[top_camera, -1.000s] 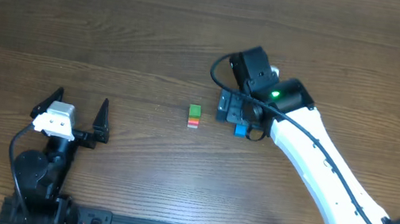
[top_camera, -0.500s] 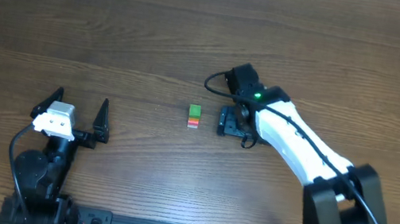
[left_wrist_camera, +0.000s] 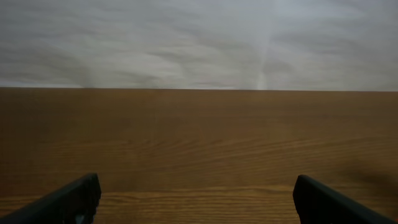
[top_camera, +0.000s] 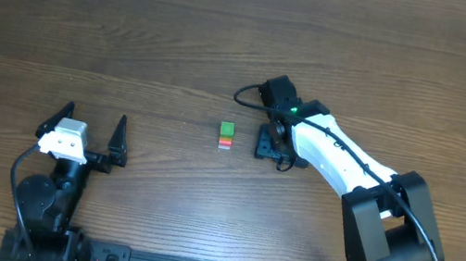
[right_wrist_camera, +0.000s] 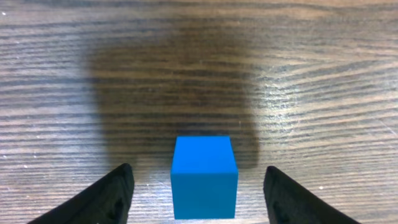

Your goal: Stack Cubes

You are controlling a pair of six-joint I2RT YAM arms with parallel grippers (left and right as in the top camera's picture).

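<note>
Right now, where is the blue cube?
The blue cube sits on the table inside the open right gripper, just right of the green-topped stack in the top view.

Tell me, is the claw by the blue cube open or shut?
Open: the right gripper holds its fingers apart, flanking the blue cube without touching it.

no readable text, labels or numbers anywhere
</note>
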